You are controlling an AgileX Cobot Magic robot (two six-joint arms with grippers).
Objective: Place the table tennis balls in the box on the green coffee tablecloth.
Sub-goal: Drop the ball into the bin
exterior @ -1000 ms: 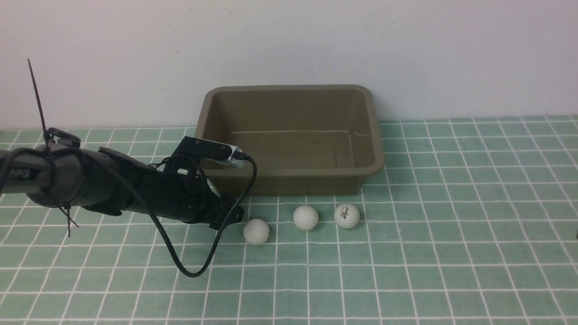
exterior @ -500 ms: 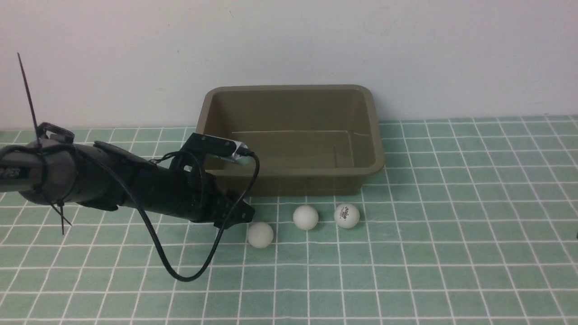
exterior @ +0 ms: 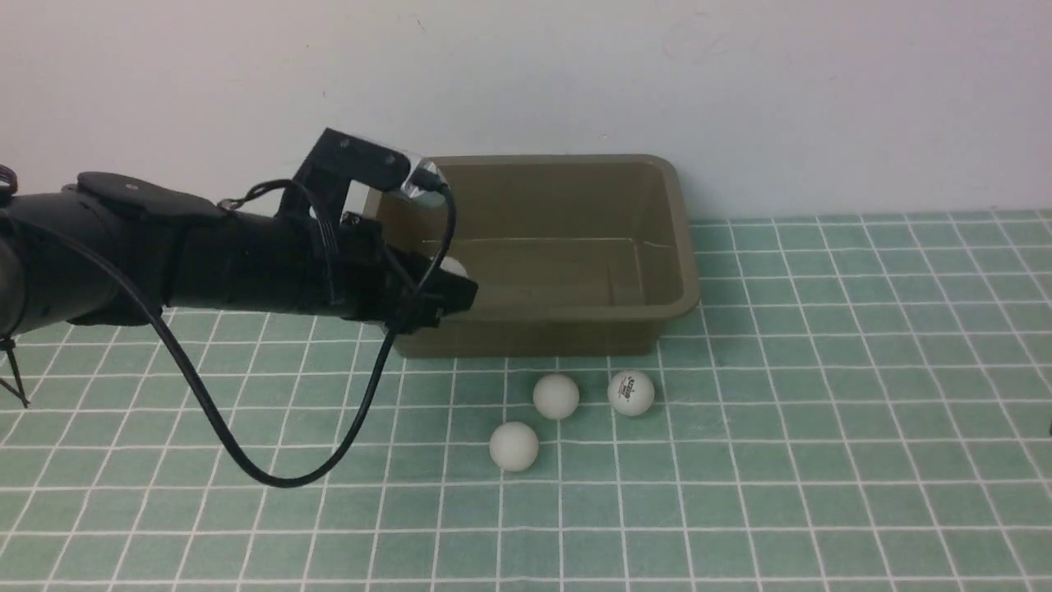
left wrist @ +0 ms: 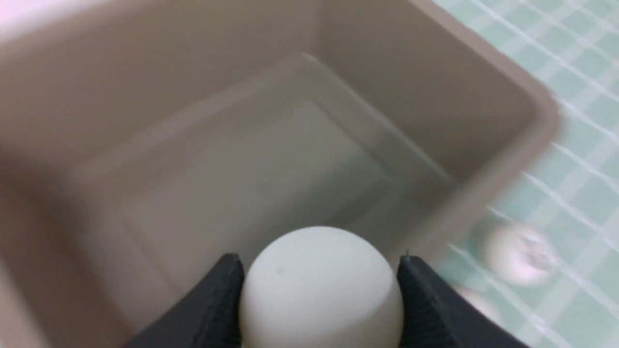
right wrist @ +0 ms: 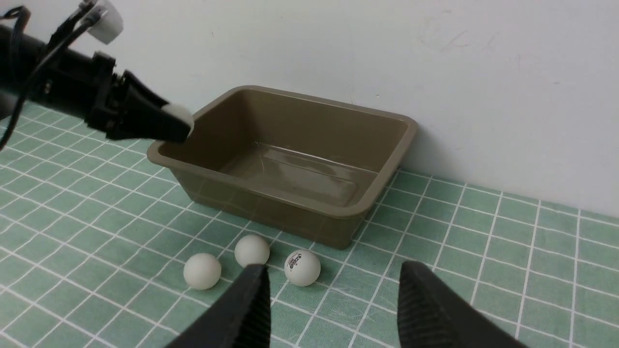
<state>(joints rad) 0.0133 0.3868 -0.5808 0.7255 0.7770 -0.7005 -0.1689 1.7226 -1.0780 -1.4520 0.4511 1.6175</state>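
My left gripper (exterior: 450, 289) is shut on a white table tennis ball (exterior: 451, 266) and holds it above the left near part of the olive-brown box (exterior: 683, 247). In the left wrist view the ball (left wrist: 321, 290) sits between the black fingers (left wrist: 220, 290) over the box floor (left wrist: 271, 159). Three more balls lie on the green coffee tablecloth (exterior: 822, 460) in front of the box: two plain ones (exterior: 514, 446) (exterior: 556, 395) and one with a logo (exterior: 631, 392). My right gripper (right wrist: 333, 270) hangs open over the cloth, far to the right of the logo ball (right wrist: 302, 267).
The box (right wrist: 290, 200) stands against a white wall (exterior: 740, 82) with nothing inside it. A black cable (exterior: 271, 477) loops down from the left arm to just above the cloth. Bare cloth stretches to the right of the box.
The left arm has risen from the cloth with a ball and swung over the box's left near rim. The nearest loose ball has rolled right and towards me.
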